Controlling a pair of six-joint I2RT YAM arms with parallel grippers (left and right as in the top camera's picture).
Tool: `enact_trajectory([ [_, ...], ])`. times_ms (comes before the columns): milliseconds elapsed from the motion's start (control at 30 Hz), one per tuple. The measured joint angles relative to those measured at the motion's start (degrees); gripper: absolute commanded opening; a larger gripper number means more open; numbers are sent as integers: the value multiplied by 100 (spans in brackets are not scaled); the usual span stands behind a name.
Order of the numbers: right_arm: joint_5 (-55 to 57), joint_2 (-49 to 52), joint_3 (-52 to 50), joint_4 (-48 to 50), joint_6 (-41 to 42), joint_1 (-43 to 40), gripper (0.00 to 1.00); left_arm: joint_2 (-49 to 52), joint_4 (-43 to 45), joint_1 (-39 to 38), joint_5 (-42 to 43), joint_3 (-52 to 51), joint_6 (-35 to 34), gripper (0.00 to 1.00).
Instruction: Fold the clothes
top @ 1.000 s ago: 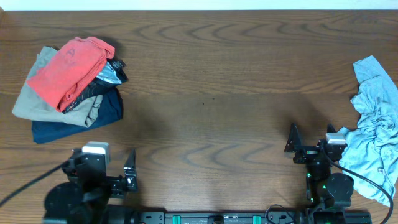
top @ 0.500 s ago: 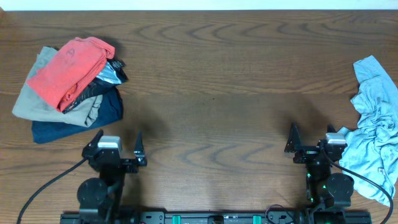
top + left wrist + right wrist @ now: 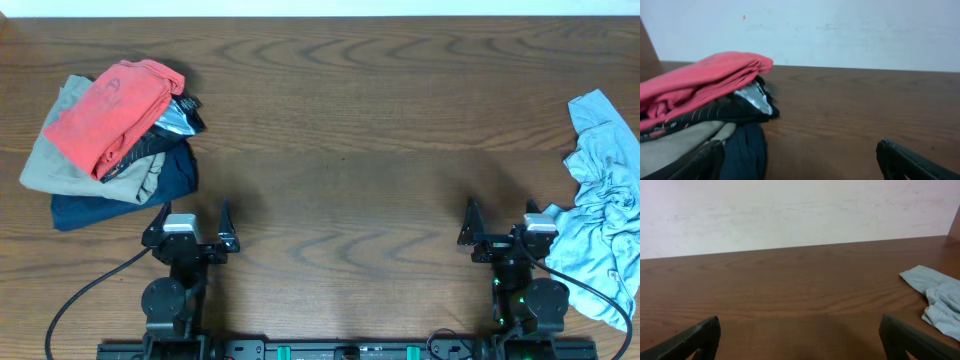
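Crumpled pale blue-grey shirt (image 3: 603, 215) lies at the right edge of the bench (image 3: 350, 150), coral-red shirt (image 3: 110, 115) atop the pile (image 3: 100, 180) at left. Both are soft, limp cloth, probably best pinched at a hem corner. The left hand (image 3: 190, 222) and right hand (image 3: 500, 220) hover spread, empty.

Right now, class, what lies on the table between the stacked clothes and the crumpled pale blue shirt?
Only bare wooden table, in the overhead view; the open right gripper sits beside the pale blue shirt, at the stretch's near edge.
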Motion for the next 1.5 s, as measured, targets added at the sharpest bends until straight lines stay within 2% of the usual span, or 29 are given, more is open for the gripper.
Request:
enact_trajectory([
  [367, 0, 0, 0, -2, 0, 0, 99, 0, -39, 50, -2, 20, -407, 98],
  [1500, 0, 0, 0, 0, 0, 0, 99, 2, -37, 50, -2, 20, -411, 98],
])
